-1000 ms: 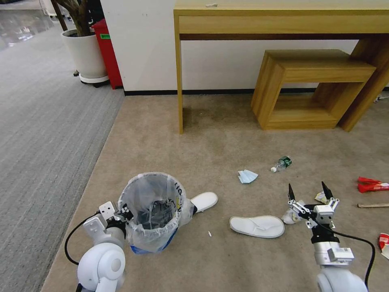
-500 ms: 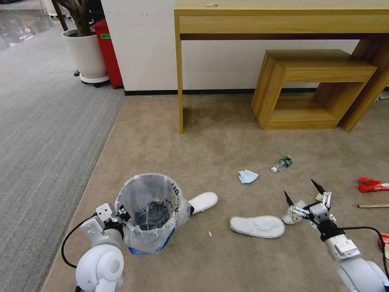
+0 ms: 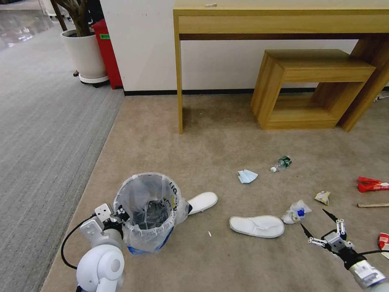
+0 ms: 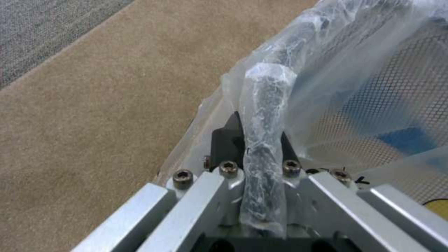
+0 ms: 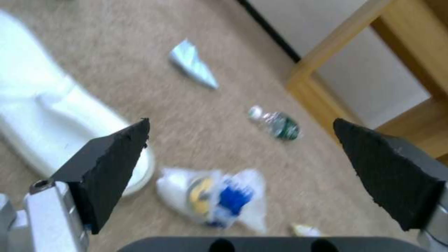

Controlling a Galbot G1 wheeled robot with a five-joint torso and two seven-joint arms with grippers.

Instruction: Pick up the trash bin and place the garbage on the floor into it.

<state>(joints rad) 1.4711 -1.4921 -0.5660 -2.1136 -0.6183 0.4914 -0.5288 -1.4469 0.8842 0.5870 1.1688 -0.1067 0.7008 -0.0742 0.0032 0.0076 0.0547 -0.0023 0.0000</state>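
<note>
Left gripper (image 3: 122,214): low at the near left, its fingers (image 4: 229,140) clamped on the bag-wrapped rim of the trash bin (image 3: 149,211).
Trash bin: upright on the beige floor (image 3: 227,263) — dark mesh wall showing through the crinkly white liner, blue print at its base; what lies at the bottom cannot be made out.
Right gripper (image 3: 320,228): near right, above the carpet, fingers (image 5: 112,164) spread wide with nothing between them.
Crumpled wrapper (image 3: 296,211): clear plastic with blue and yellow print, on the floor just beyond the right gripper.
Near slipper (image 3: 257,226): white, flat on the floor, beside that wrapper.
Second slipper (image 3: 202,201): partly tucked behind the bin.
Small wrapper (image 3: 322,197): a little farther right.
Face mask (image 3: 247,176): blue, farther out.
Bottle (image 3: 281,163): clear, green label, lying on its side beyond the mask.
Red packet (image 3: 372,184): at the right edge, a wooden stick (image 3: 372,205) just nearer.
Table (image 3: 279,20): wooden, against the far wall — a wooden stool (image 3: 312,87) under it.
</note>
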